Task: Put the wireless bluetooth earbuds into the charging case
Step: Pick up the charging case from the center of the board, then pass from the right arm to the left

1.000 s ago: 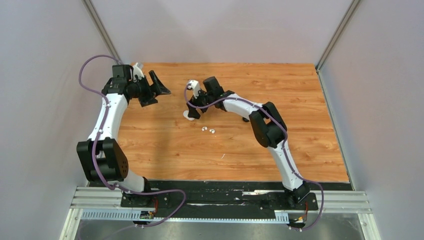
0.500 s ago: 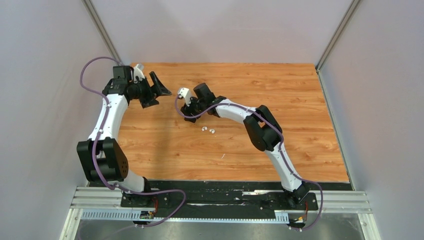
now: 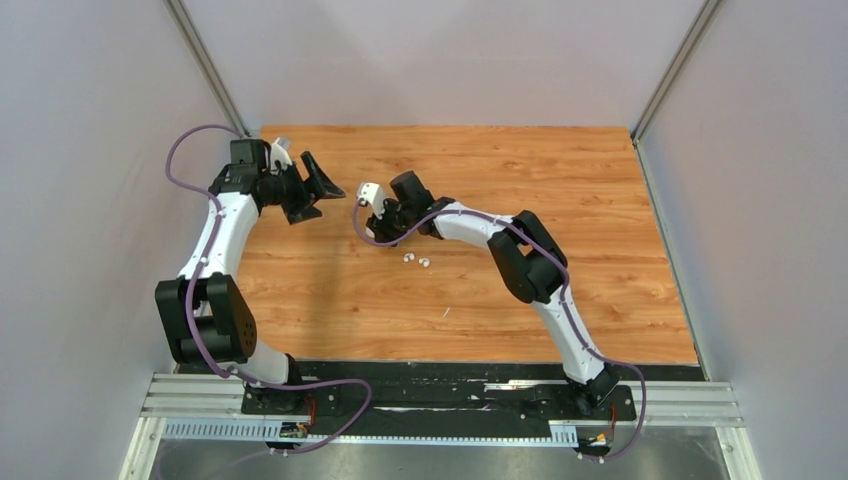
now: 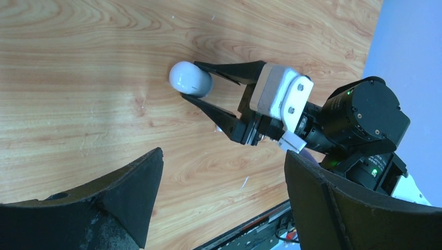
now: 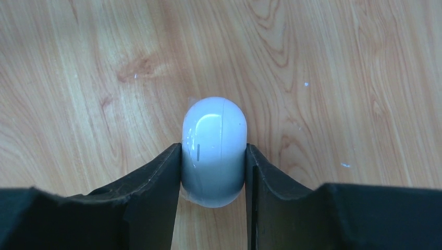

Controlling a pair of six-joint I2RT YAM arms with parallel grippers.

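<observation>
Progress is slight: your right gripper (image 5: 213, 152) clamps the closed charging case (image 5: 213, 130), left gripper (image 4: 223, 156) gapes empty, two white earbuds (image 3: 424, 263) lie loose mid-frame.

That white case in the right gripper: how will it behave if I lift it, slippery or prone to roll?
Probably slippery: the white case has a glossy, rounded shell with glare, and the right gripper pinches only its curved sides, so it may squirt out. Released on the table, it would likely rock or roll. It looks rigid, probably light.
</observation>
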